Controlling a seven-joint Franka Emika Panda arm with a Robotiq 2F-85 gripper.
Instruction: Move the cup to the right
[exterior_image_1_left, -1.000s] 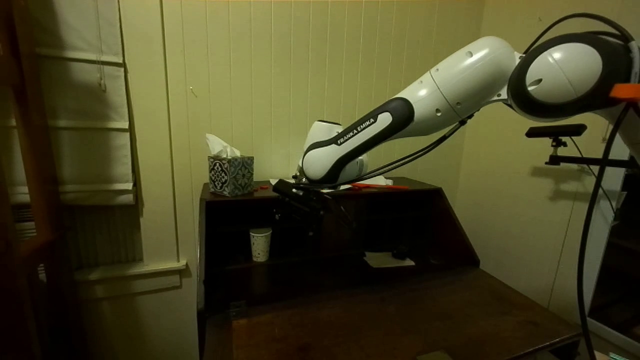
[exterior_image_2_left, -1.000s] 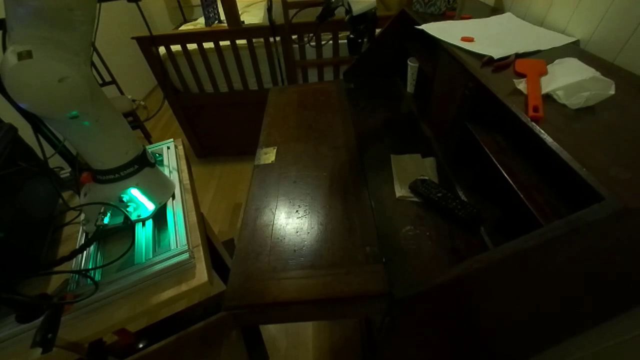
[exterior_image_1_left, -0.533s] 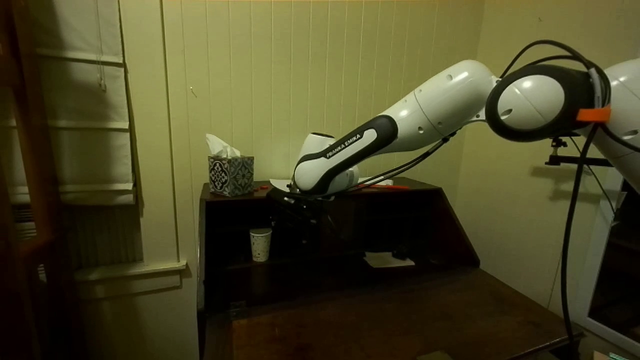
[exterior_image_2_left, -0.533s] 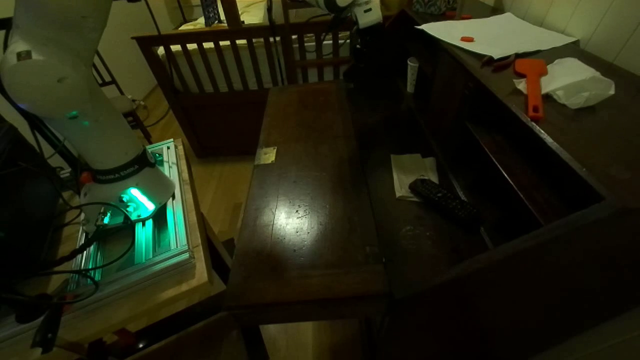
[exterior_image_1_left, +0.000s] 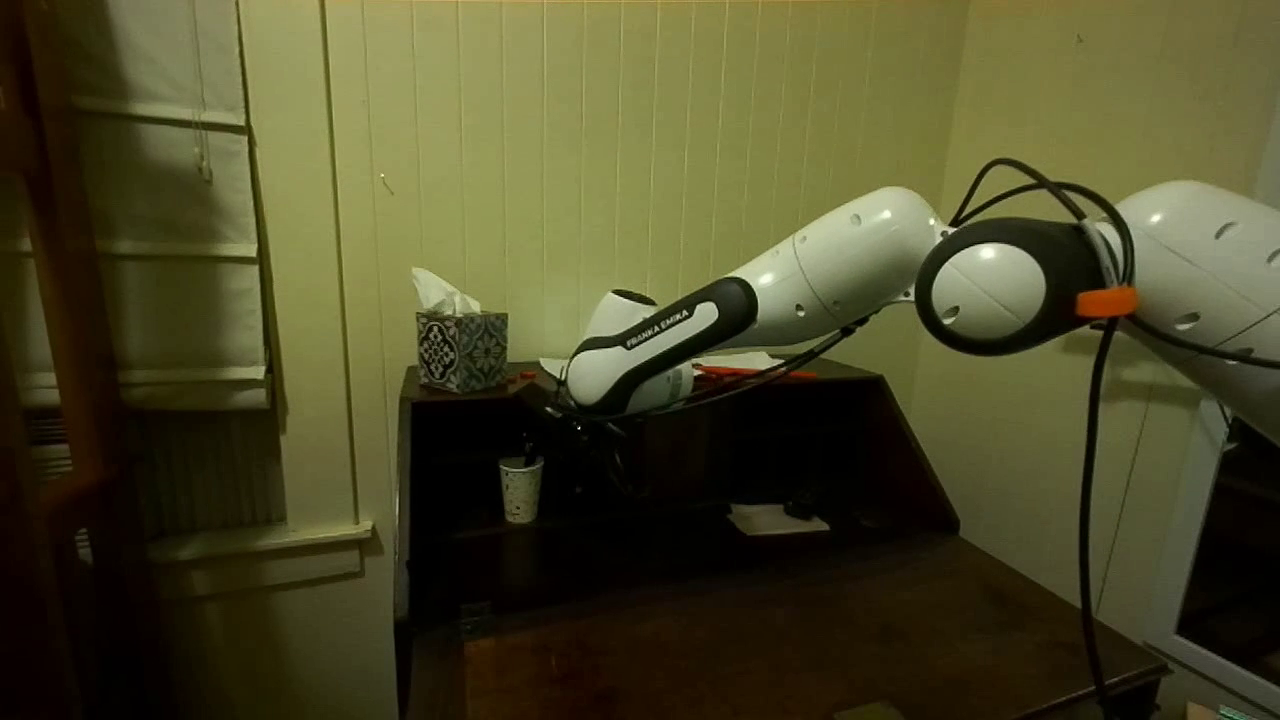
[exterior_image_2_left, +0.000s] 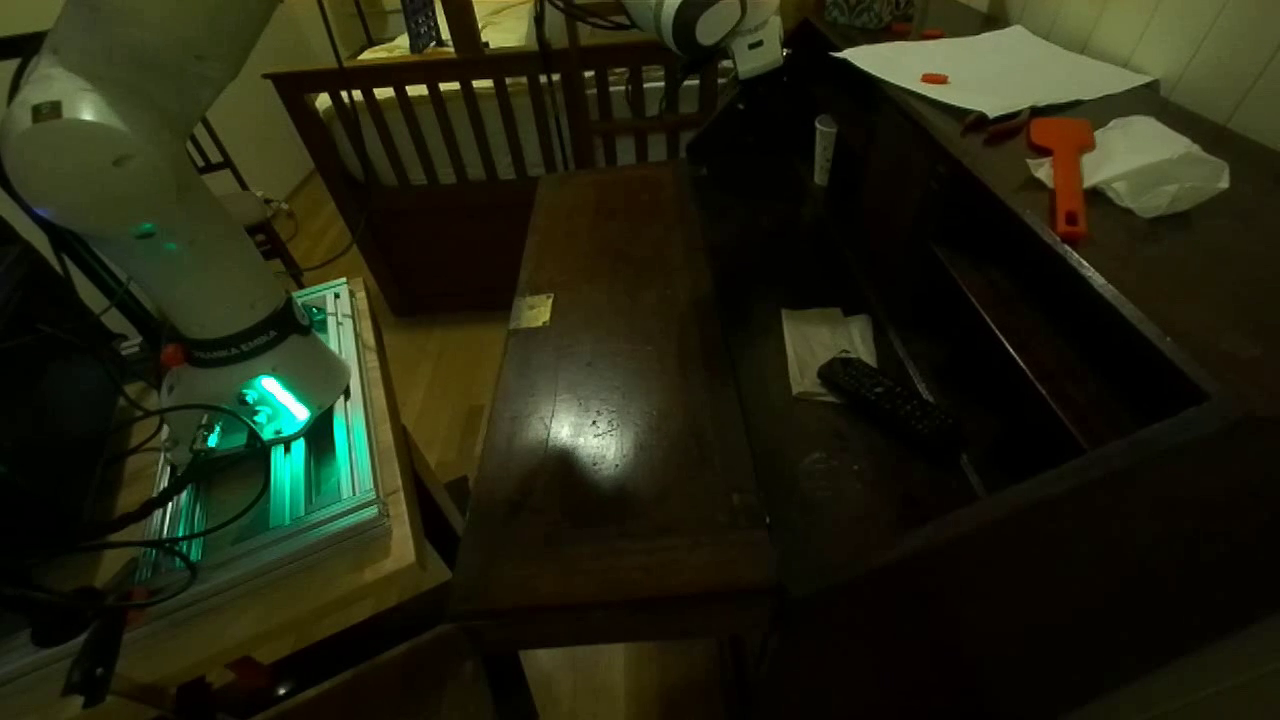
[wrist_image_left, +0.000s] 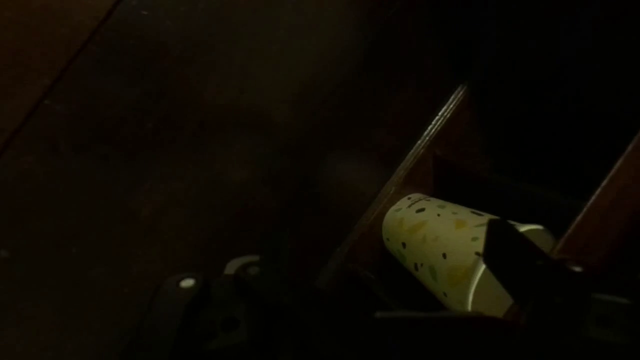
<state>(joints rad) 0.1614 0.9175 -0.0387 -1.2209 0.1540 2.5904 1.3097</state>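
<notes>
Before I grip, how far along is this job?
Done: gripper at the cup, one finger overlapping its mouth in the wrist view.
In hand: lining up, apparently, gripper open.
Left: gripping and moving it right; it stands upright inside the desk, at left in an exterior view.

In an exterior view, the gripper (exterior_image_2_left: 785, 92) is very dark and difficult to see. Near it, the white cup (exterior_image_2_left: 823, 152) stands upright; well apart from it, on the worktop (exterior_image_2_left: 630, 350), lies a black remote control (exterior_image_2_left: 885, 398), one end over paper (exterior_image_2_left: 812, 345).
</notes>
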